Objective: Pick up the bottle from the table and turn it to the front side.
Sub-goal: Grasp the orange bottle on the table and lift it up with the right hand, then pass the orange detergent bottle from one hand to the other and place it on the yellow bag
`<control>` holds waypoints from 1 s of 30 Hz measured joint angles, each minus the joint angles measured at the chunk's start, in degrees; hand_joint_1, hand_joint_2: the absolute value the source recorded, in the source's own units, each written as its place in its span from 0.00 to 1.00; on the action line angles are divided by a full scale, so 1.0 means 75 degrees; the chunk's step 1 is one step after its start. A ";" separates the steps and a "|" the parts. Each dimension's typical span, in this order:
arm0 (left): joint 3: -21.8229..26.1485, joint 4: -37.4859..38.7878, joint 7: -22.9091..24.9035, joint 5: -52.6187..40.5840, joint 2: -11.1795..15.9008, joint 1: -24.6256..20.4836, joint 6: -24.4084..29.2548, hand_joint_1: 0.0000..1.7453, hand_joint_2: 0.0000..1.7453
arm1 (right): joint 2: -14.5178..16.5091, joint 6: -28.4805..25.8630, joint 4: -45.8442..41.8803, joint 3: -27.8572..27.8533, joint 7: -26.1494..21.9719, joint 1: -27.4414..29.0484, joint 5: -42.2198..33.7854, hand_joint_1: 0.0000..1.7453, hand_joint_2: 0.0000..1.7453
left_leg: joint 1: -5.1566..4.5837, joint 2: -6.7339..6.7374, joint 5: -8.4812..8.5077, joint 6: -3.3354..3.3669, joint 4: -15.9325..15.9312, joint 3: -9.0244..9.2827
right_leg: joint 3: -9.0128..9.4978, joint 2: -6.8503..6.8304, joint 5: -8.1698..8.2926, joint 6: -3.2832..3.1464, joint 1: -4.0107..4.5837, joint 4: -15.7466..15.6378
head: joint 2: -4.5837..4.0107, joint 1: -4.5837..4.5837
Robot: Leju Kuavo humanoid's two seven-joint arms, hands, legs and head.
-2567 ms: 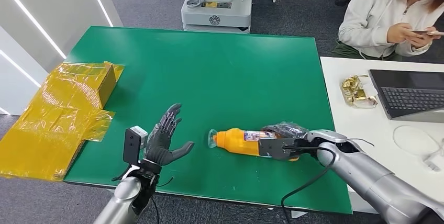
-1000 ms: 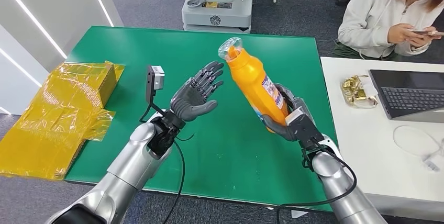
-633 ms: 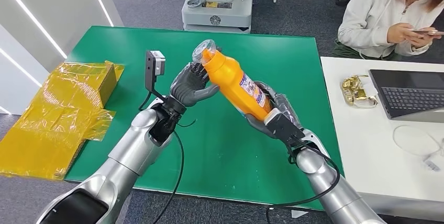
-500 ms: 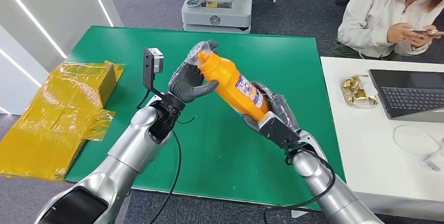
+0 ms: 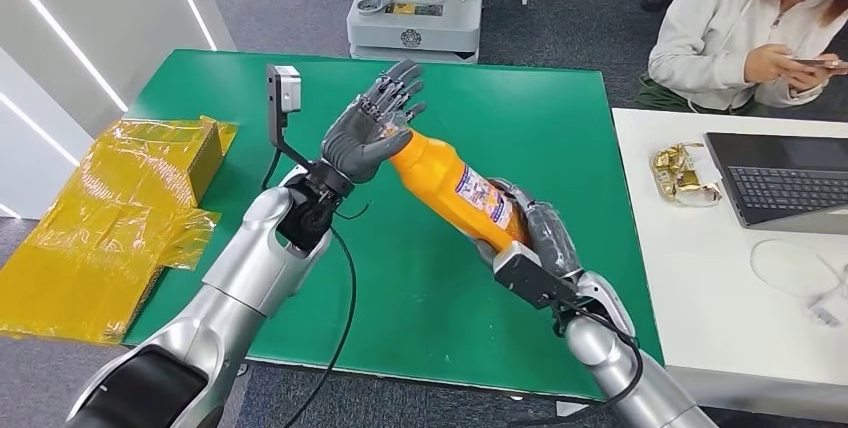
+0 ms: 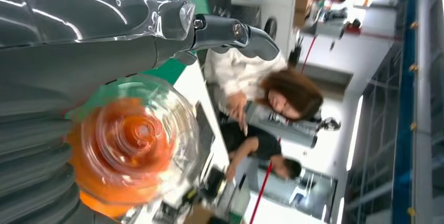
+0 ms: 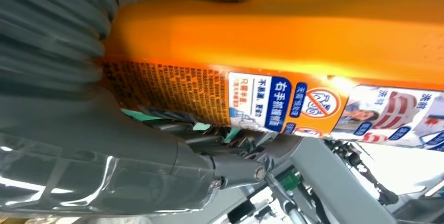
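The orange bottle [image 5: 450, 180] with a printed label is off the green table [image 5: 300, 88], tilted, its base low at the right and its neck high at the left. My right hand [image 5: 535, 243] grips its lower body; the right wrist view has the label [image 7: 293, 41] close up, fingers [image 7: 78, 145] wrapped round it. My left hand [image 5: 368, 128] is raised at the neck end with fingers spread upward and the palm against the clear-capped top [image 6: 131, 140]. The cap is visible against that hand in the head view.
A yellow film-wrapped box [image 5: 130, 198] lies at the table's left edge. A white table [image 5: 680, 248] to the right carries a laptop [image 5: 780, 183] and a gold wrapper [image 5: 683, 175]. A seated person [image 5: 740, 28] holds a phone. A grey machine [image 5: 415, 3] stands beyond the table.
My right hand lifted the bottle from the table and tilted its neck up to the left. My left hand rose to the cap, curled round it, and now has its fingers spread.
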 joint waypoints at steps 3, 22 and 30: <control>-0.0001 -0.0014 0.0142 0.0208 -0.0037 0.0077 -0.0150 0.00 1.00 | -0.0011 -0.0281 -0.0005 -0.0063 -0.0054 0.0162 0.0212 1.00 1.00 | 0.0000 0.0001 0.0000 0.0000 0.0000 0.0000 | -0.0001 0.0001 0.0000 0.0000 0.0000 0.0000 | 0.0000 -0.0001; -0.0075 -0.0739 -0.0157 0.0261 -0.0533 0.0299 0.0877 0.00 1.00 | 0.0573 -0.1265 -0.0579 -0.0604 -0.0490 0.0269 -0.0054 1.00 1.00 | 0.0003 0.0003 0.0001 -0.0001 -0.0002 -0.0001 | -0.0001 0.0000 0.0000 -0.0001 0.0002 0.0004 | 0.0000 -0.0002; -0.0138 -0.0845 -0.0288 0.0094 -0.0738 0.0264 0.1080 0.00 1.00 | 0.1010 -0.1011 -0.0379 -0.0604 -0.0517 -0.0051 -0.0096 1.00 1.00 | 0.0001 0.0003 0.0001 -0.0001 -0.0002 -0.0002 | 0.0000 0.0000 0.0000 0.0000 0.0001 0.0003 | 0.0000 -0.0001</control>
